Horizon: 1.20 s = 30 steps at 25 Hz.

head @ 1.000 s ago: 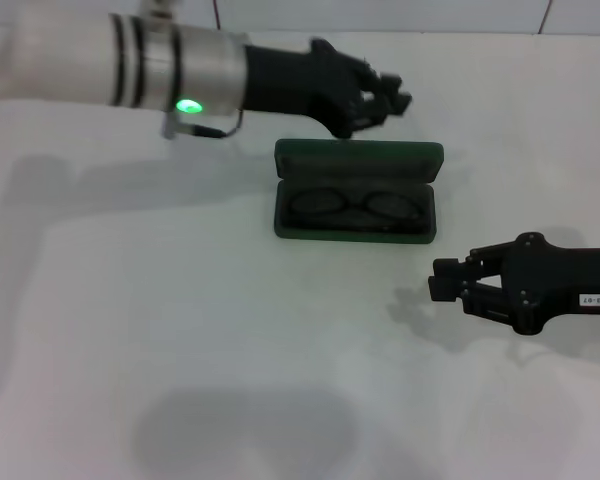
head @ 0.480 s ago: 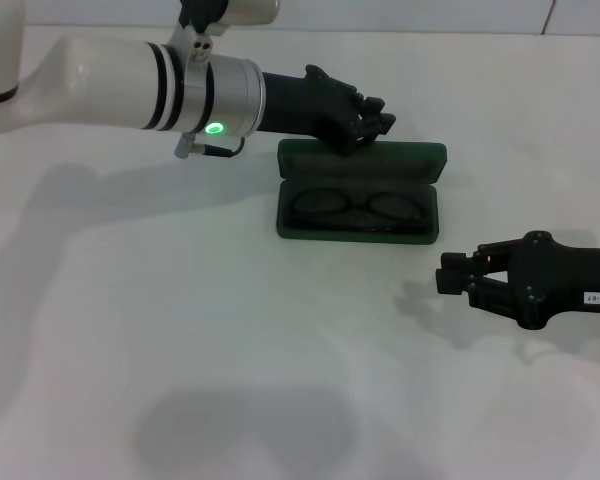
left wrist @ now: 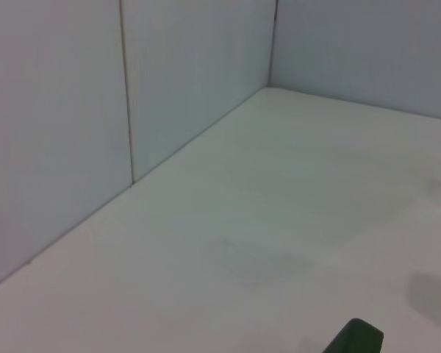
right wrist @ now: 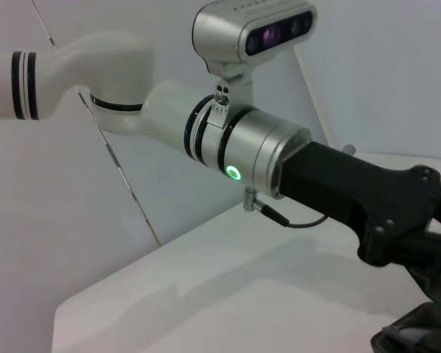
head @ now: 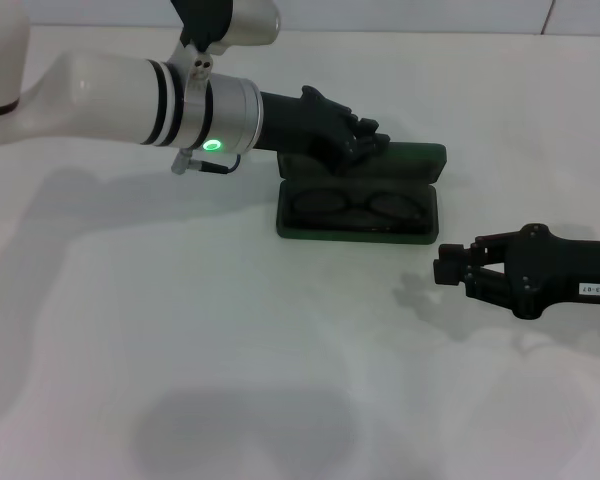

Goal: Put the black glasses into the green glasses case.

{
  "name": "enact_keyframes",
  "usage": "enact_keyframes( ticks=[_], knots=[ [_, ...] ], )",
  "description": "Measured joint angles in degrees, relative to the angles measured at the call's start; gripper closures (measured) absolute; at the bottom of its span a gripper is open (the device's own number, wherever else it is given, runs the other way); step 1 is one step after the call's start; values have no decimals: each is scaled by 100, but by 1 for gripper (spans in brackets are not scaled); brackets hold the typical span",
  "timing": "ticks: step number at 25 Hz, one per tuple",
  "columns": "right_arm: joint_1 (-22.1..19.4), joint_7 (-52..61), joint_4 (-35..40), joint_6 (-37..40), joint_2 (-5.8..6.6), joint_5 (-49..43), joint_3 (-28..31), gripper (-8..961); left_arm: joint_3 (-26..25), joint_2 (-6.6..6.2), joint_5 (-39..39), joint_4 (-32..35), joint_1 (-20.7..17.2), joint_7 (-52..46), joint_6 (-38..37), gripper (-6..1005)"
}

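The black glasses (head: pixel 357 208) lie inside the green glasses case (head: pixel 358 212), lenses side by side along its length, resting in the tray with nothing holding them. So the putting-in looks done to me; what is left, I judge, is the lid. The case sits open on the white table (head: pixel 230 350), its lid (head: pixel 410 158) standing up at the far edge, away from me.

My left gripper (head: pixel 368 135) is at that lid, reaching in from my left side so the arm stays behind the tray and clear of the frames. Its tip is over or against the lid's top edge; I cannot tell whether it touches, and I cannot tell whether its fingers are apart or together. I read the position as set up to tip the lid forward over the glasses.

My right gripper (head: pixel 448 272) hangs well above the table near the case's right end, apart from it, fingers nearly closed and holding nothing. It is out of the lid's path

The risk I see: a temple arm sitting proud of the rim would be caught as the lid comes down
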State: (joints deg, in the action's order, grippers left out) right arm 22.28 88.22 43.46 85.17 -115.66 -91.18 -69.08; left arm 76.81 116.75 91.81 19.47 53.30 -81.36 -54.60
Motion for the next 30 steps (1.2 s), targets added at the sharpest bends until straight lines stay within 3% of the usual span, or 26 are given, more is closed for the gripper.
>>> enact_keyframes(
  ticks=[8,14,22,25,30],
  knots=[
    [62,-27,-110,-71,14,0,60,707,3,67,201,-35,-6,-56,-154,824],
    [193,-42,-119,-92,28,-50,62,683,10,106,240,19,-284,-19,-485,864],
    [202,-101,-114,13,27,-58,61,650,-1,288,250,54,-539,309,-764,927],
    [161,-130,-78,139,52,-57,61,638,-65,286,-2,573,-965,390,-1112,944],
    [183,-518,-27,776,76,-23,82,618,-689,190,-846,2286,-2460,785,-2766,904]
  ],
)
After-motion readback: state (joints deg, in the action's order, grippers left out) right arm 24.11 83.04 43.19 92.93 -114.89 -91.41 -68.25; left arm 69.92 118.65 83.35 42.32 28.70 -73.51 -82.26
